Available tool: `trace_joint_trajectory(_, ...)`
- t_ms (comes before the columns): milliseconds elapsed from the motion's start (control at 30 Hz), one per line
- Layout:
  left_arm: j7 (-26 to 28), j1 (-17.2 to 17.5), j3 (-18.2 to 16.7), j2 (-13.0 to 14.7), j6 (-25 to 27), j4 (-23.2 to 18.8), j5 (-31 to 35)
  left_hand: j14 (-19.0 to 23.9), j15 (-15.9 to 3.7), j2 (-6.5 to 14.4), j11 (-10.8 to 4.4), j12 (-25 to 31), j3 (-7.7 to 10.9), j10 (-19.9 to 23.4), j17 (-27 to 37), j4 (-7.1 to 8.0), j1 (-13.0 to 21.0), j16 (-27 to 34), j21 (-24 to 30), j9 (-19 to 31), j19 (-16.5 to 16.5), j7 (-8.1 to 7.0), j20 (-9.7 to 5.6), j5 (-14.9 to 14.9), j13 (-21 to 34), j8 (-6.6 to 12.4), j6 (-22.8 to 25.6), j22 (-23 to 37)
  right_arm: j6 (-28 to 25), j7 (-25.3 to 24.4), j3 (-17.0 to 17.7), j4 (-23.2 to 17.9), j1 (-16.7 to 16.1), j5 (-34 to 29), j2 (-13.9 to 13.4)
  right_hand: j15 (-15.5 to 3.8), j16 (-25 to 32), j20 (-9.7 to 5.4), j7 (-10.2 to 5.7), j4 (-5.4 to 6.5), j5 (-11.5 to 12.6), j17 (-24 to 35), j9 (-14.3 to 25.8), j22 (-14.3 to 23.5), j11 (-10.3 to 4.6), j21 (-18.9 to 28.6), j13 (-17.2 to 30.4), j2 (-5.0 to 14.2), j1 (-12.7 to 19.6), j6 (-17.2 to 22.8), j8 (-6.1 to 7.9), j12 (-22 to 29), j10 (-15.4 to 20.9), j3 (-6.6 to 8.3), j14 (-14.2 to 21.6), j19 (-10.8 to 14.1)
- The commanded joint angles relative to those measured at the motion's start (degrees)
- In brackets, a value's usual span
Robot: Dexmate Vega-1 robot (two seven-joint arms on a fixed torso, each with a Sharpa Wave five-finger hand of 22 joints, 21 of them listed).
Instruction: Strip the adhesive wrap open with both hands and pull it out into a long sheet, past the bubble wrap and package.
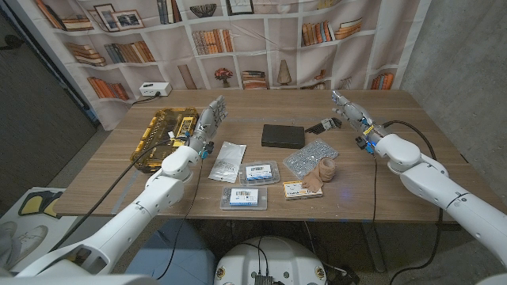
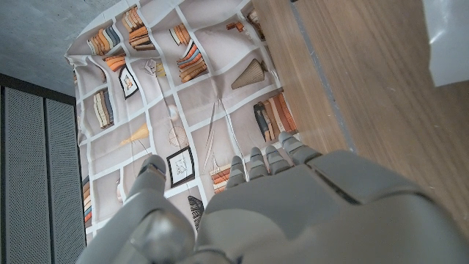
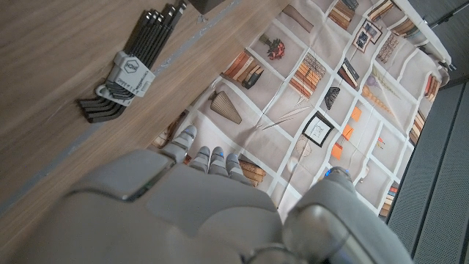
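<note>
I am looking down on a wooden table (image 1: 372, 202) with a plank grain, and behind it hangs a printed backdrop (image 1: 261, 39) of bookshelves, wrinkled like cloth; bare grey wall shows at the right. The beige adhesive wrap (image 1: 324, 172), a soft crumpled roll, lies near the middle, resting on a card at the near edge of the bubble wrap (image 1: 310, 158), a dimpled shiny sheet. To their left are flat labelled packages (image 1: 258, 172) and a silvery-white bag (image 1: 226, 161); a matte black box (image 1: 283, 135) sits farther back, and a yellow tool tray (image 1: 165, 133) at the far left. A set of dark hex keys (image 3: 126, 73) in a grey holder lies at the far right. My left robot hand (image 1: 207, 125) is raised, fingers straight and apart, holding nothing. My right robot hand (image 1: 350, 112) is likewise wide and holds nothing.
</note>
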Motion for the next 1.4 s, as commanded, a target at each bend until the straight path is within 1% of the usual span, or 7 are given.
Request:
trace_joint_trajectory(33,0.1,0.4,0.0,-0.1,-0.2,0.1,-0.1,-0.6,0.06,0.0,-0.33,-0.1,0.05,-0.5,0.2,-0.1,0.6,0.2,0.2,0.1,-0.2,0.01,-0.2,0.2,0.1,0.2,-0.2,0.2,-0.4,-1.7,-0.3,-2.1,-0.2,-4.6,-1.8,-0.28,0.3,0.05,-0.29,-0.43,0.3,-0.1,0.2,0.2,-0.24,0.4,0.0,0.22,0.6,0.3,0.61,0.5,0.1,0.0,-1.7,-0.2)
trace_joint_trajectory(167,0.2,0.4,0.0,-0.2,-0.5,0.2,0.1,-0.6,0.12,-0.1,-0.34,-0.1,0.03,-0.5,0.2,-0.09,0.6,0.3,0.2,0.1,-0.2,0.02,-0.16,0.2,0.1,0.19,-0.4,0.2,-1.0,-2.5,-0.3,-2.7,-0.3,-6.0,-2.2,-0.37,0.4,-0.03,-0.38,-0.48,0.3,-0.1,0.2,0.2,-0.41,0.4,0.0,0.27,0.7,0.5,0.66,0.6,0.2,0.04,-1.7,-0.2)
trace_joint_trajectory(267,0.1,0.4,0.0,-0.2,-0.6,0.4,0.1,-0.6,0.16,-0.1,-0.3,0.0,-0.01,-0.6,0.2,-0.08,0.6,0.3,0.2,0.1,-0.2,0.3,-0.03,0.2,0.1,-0.11,-1.5,0.2,-0.9,-4.0,-0.2,-3.1,-0.6,-7.4,-2.2,-1.13,0.8,-0.24,-0.81,-0.7,0.3,-0.2,0.2,0.2,-1.1,0.7,0.0,0.38,1.0,1.5,1.03,1.2,1.6,0.12,-1.0,0.3)
trace_joint_trajectory(533,-0.4,0.4,0.1,-1.0,-1.7,1.3,-0.3,-0.7,0.21,0.0,-0.27,0.0,-0.04,-0.6,0.2,-0.09,0.7,0.3,0.2,0.1,-0.3,0.78,0.12,0.2,0.1,0.06,-1.7,0.2,-4.2,-5.9,-0.3,-6.0,-0.8,-12.1,-4.4,-1.26,0.9,-0.36,-0.72,-0.92,0.3,-0.3,0.1,0.2,-0.78,0.8,-0.1,0.51,1.3,2.1,1.13,1.4,2.1,0.23,-0.8,0.5)
trace_joint_trajectory(833,-0.1,0.5,0.1,-1.3,-2.3,1.5,0.0,-0.6,0.3,0.0,-0.53,0.1,-0.07,-0.5,0.2,-0.09,0.7,0.4,0.2,0.1,-0.3,0.78,0.28,0.2,0.1,0.01,-2.4,0.2,-6.9,-5.1,-0.9,-7.8,0.0,-14.7,-5.9,-1.0,1.0,-0.22,-0.58,-1.13,0.2,-0.4,0.1,0.2,-0.41,1.0,-0.1,0.5,1.5,2.1,1.05,1.4,2.3,0.26,-0.5,1.1)
trace_joint_trajectory(1200,0.6,1.8,-0.5,0.5,-1.5,-1.0,0.4,-0.5,0.32,0.0,-0.54,0.1,-0.1,-0.4,0.2,-0.07,0.7,0.4,0.2,0.0,-0.4,0.76,0.37,0.2,0.1,0.13,-2.6,0.2,-6.8,-5.8,-1.4,-7.5,0.9,-17.1,-5.8,-1.04,1.3,-0.31,-0.45,-1.42,0.2,-0.4,0.1,0.2,-0.38,1.3,-0.1,0.45,1.9,2.4,1.09,1.5,2.7,0.31,0.1,2.1)
trace_joint_trajectory(1400,0.5,2.3,-0.7,0.9,-1.5,-1.7,0.2,-0.5,0.34,0.0,-0.49,0.1,-0.12,-0.4,0.2,-0.07,0.7,0.4,0.3,0.0,-0.4,0.8,0.45,0.2,0.1,0.22,-2.6,0.2,-9.1,-6.2,-1.9,-9.5,1.1,-19.9,-6.8,-1.06,1.3,-0.37,-0.5,-1.56,0.1,-0.4,0.1,0.2,-0.29,1.3,-0.1,0.44,2.1,2.5,1.1,1.5,2.8,0.35,0.3,2.3)
